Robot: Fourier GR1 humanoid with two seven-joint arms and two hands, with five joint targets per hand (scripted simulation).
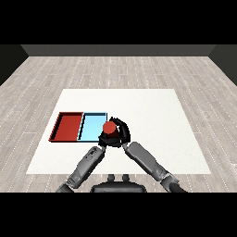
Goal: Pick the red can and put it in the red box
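The red can [110,127] is held up between my hands near the right edge of the light blue tray [91,127], above that tray's rim. My right hand [122,133] is curled round the can from the right and behind. My left hand [103,139] sits just below and left of the can, close against it, and is partly hidden by the can and the right hand. The red tray [68,126] lies to the left of the blue one with nothing in it.
The two trays lie side by side on the left part of the white table [152,120]. Both forearms meet near the table's front middle. A grey wooden floor surrounds the table.
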